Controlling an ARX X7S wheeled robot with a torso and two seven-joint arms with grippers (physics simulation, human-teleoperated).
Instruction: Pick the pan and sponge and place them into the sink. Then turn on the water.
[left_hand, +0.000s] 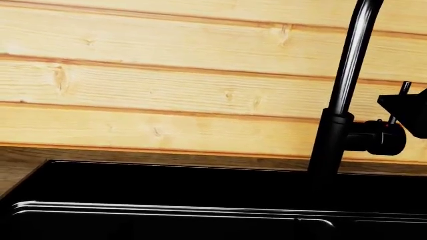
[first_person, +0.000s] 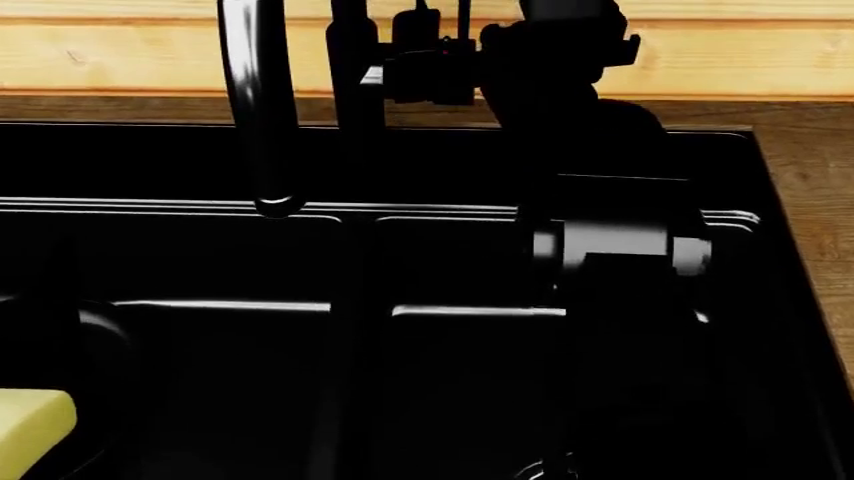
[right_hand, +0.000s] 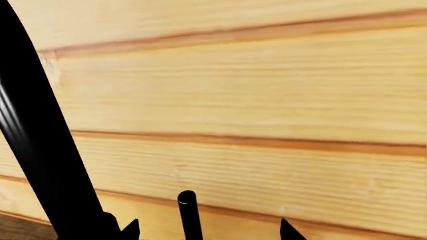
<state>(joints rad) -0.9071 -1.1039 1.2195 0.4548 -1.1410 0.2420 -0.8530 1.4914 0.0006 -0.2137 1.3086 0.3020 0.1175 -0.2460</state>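
A: Where does the right gripper (right_hand: 208, 231) sit?
B: Up at the back of the sink (first_person: 747, 160), by the faucet (first_person: 260, 110). In the right wrist view two dark fingertips (right_hand: 288, 231) stand apart, with the thin lever (right_hand: 189, 215) rising between them. So the jaws are parted around the lever, and contact cannot be made out.

A: And from the head?
B: The right arm (first_person: 614, 250) reaches over the right basin to the faucet's side knob (first_person: 427, 75). Everything there is black on black, so the jaws themselves do not read clearly in that view.

A: The left gripper?
B: Its parted fingertips show faintly at the bottom edge of the left wrist view. Its wrist camera looks at the faucet column (left_hand: 331, 142), the knob (left_hand: 380, 137) and the thin lever (left_hand: 402, 95), with the tip of the right gripper (left_hand: 408, 111) just beside them.

A: Where is the sponge?
B: The pale yellow sponge (first_person: 30, 425) lies low in the left basin, cut by the picture's edge. A rounded dark shape curves around it, perhaps the pan, but it is too dark to tell.

A: Any water?
B: The spout's mouth (first_person: 276, 205) hangs over the sink's back ledge, and no stream shows below it.

A: The surroundings?
B: A wooden surface (first_person: 814, 200) borders the sink, with a wall of pale planks (left_hand: 167, 75) behind.
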